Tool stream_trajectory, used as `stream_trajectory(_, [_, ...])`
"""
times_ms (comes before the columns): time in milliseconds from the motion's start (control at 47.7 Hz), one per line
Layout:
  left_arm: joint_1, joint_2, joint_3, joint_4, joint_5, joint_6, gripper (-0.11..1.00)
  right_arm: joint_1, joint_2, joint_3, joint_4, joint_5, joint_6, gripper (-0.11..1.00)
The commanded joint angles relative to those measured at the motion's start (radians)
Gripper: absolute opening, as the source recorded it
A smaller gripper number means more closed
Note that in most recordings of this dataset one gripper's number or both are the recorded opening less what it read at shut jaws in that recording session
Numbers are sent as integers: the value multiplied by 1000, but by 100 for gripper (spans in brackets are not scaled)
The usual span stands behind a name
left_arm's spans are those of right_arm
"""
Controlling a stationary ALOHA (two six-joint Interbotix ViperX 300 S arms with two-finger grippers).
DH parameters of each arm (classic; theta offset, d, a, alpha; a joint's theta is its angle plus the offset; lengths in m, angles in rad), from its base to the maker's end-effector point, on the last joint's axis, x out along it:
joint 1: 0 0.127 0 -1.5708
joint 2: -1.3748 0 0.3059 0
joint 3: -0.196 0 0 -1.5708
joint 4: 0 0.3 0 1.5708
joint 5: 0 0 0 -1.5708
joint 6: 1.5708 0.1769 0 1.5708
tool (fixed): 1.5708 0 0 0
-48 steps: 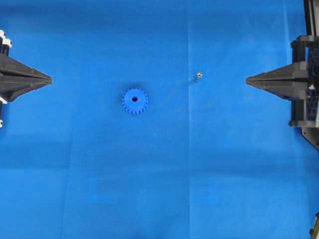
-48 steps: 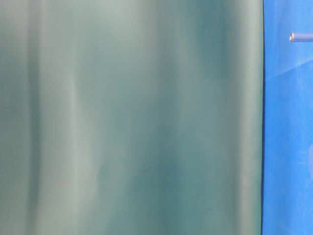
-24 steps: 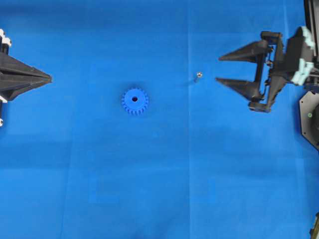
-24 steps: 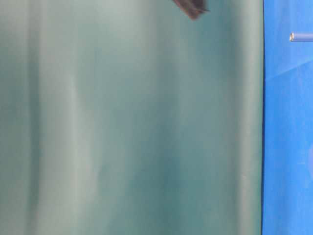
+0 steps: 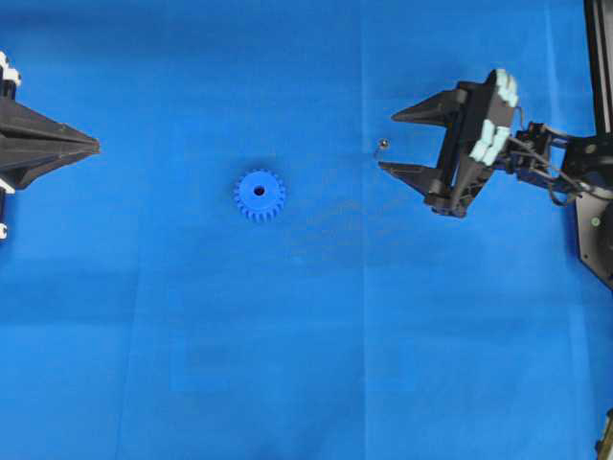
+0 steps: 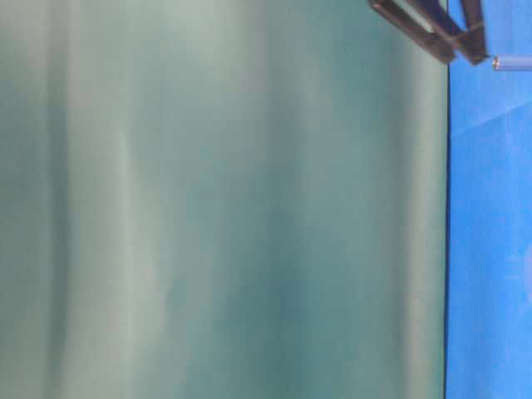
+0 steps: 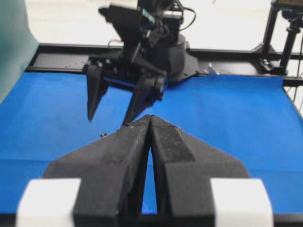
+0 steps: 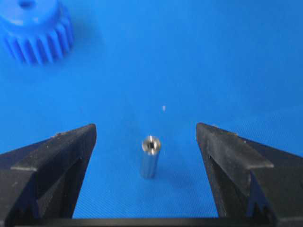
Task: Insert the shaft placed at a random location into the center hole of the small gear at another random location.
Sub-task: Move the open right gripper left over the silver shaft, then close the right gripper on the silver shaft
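Note:
The shaft (image 5: 382, 145), a short silver pin, stands upright on the blue mat, and its hollow top shows in the right wrist view (image 8: 150, 155). My right gripper (image 5: 387, 142) is open, one finger on each side of the shaft without touching it (image 8: 146, 127). The small gear (image 5: 259, 195), bright blue, lies flat to the left with its center hole (image 5: 259, 191) facing up; it sits at the upper left of the right wrist view (image 8: 35, 28). My left gripper (image 5: 94, 149) is shut and empty at the far left edge (image 7: 150, 118).
A blue mat (image 5: 316, 335) covers the table. The right arm's base (image 5: 594, 220) stands at the right edge. A green backdrop (image 6: 224, 208) fills most of the table-level view, where the shaft (image 6: 509, 62) and right fingers (image 6: 432, 33) show at top right.
My right gripper went from shut to open and moved left from the table's right edge until its fingers straddle the shaft. The left gripper, the gear and the shaft stayed put.

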Motion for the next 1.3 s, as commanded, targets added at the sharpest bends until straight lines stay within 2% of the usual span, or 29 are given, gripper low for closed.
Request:
stream_trajectory(0, [9, 3, -8, 2, -5, 2, 0, -2, 32, -18, 6, -28, 0, 74])
stream_trajectory(356, [32, 3, -2, 2, 14, 0, 0, -2, 106, -54, 6, -38, 0, 72])
stream_trajectory(524, [32, 3, 0, 2, 26, 0, 0, -2, 106, -55, 6, -41, 0, 63])
stream_trajectory(608, [32, 3, 0, 2, 26, 0, 0, -2, 106, -54, 9, -40, 0, 52])
stream_trajectory(776, [32, 3, 0, 0, 26, 0, 0, -2, 106, -52, 11, -40, 0, 10])
stream_trajectory(838, [32, 3, 0, 2, 28, 0, 0, -2, 106, -51, 11, -38, 0, 3])
stream_trajectory(1132, [32, 5, 0, 2, 28, 0, 0, -2, 100, -52, 9, -34, 0, 3])
stream_trajectory(1279, [32, 5, -2, 2, 26, 0, 0, -2, 35, -61, 11, 15, 0, 3])
